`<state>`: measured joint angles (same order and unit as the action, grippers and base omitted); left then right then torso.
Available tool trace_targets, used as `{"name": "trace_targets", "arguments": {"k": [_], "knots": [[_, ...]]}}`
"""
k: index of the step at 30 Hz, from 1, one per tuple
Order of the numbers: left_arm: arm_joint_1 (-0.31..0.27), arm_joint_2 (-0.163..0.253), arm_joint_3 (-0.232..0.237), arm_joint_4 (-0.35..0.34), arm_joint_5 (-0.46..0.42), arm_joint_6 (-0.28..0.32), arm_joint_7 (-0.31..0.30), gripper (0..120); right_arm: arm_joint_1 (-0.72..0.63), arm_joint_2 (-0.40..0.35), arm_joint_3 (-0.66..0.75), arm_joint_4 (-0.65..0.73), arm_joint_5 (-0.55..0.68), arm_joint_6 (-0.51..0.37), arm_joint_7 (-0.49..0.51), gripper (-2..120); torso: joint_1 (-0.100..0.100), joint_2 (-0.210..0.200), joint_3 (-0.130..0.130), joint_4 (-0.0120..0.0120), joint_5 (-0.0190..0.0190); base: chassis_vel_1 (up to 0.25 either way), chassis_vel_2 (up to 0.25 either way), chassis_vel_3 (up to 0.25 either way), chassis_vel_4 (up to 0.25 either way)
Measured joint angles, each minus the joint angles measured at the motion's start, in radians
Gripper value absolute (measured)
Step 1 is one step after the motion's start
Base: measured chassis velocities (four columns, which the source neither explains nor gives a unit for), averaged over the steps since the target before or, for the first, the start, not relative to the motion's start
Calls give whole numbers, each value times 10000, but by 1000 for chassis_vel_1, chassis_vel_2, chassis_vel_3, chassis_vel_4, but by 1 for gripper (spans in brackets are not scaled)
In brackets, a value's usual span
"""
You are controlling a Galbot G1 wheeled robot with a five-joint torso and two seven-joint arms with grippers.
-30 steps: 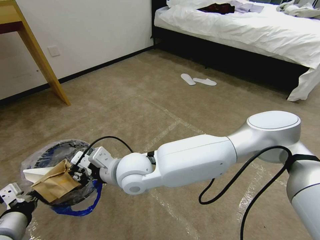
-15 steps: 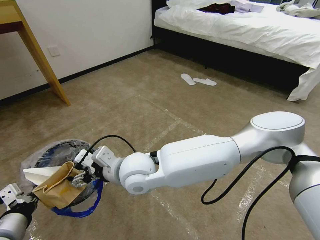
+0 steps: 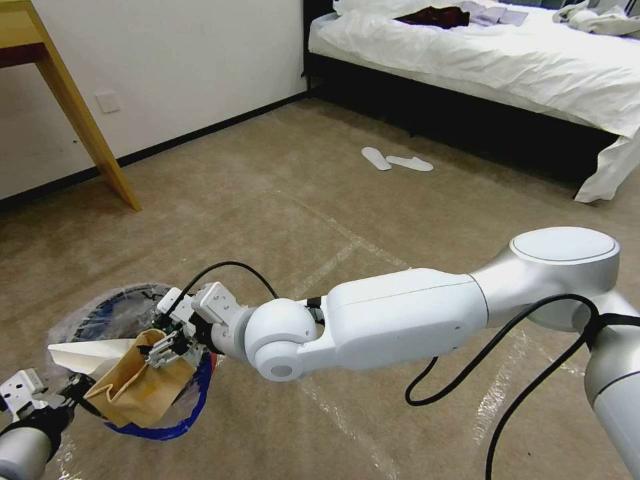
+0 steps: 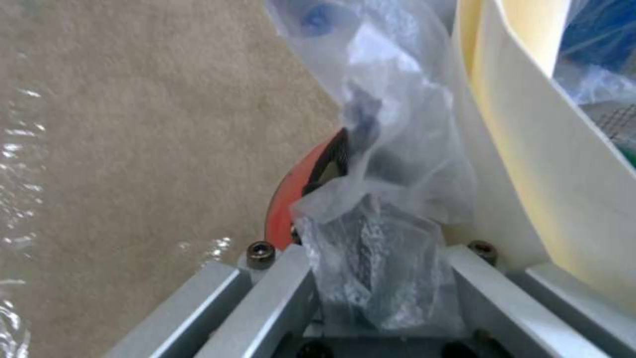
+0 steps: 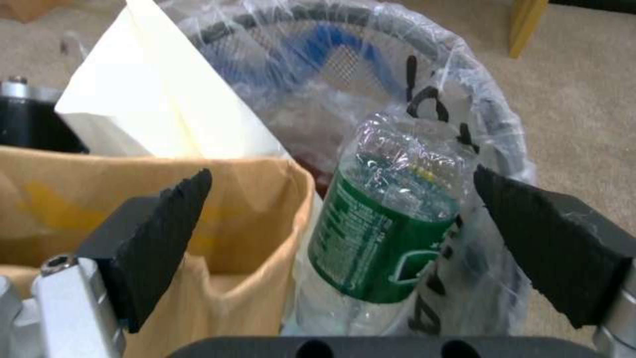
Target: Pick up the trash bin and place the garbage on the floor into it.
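- Right gripper (image 3: 163, 337) hovering over the mouth of the small round bin lined with crinkly clear plastic (image 3: 193, 393), at about 8 o'clock in the head view; black pads spread wide in the right wrist view, nothing pinched between them.
- Released since a second ago: brown paper bag (image 3: 137, 390), then clamped at its top edge, now slumped lower and toward 6 o'clock across the bin's near rim, only part way inside.
- Drawn back a little toward 3 o'clock: right forearm and elbow, compared with half a second earlier.
- Left gripper (image 4: 371, 278) at 7 o'clock, closed on the bin's rim and bunched liner, red edge (image 4: 291, 199) visible just beyond the fingers; bin apparently held off the beige short-pile carpet (image 3: 280, 200) crossed by shiny tape lines.
- Already inside: small clear bottle with green label (image 5: 381, 223), upright against the liner, and a stiff white folded paper (image 5: 166, 104) sticking out past the rim.
- Likely meaning: bag delivery practically done, though a nudge may be needed, since the bag could tip out over the edge.
- Farther off near 1 o'clock: pair of white slippers (image 3: 397, 160) beside the bed (image 3: 507, 60).
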<state>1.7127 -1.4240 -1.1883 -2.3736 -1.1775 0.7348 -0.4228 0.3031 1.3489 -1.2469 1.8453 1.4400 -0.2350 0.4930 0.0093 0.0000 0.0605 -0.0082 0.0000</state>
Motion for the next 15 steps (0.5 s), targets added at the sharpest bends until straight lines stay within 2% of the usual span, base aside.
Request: {"name": "trace_targets", "arguments": {"k": [15], "knots": [[140, 183, -9, 145, -246, 25, -142, 0, -175, 42, 997, -286, -29, 286, -20, 100, 0, 0, 0, 0, -2, 0, 0, 0, 0]]}}
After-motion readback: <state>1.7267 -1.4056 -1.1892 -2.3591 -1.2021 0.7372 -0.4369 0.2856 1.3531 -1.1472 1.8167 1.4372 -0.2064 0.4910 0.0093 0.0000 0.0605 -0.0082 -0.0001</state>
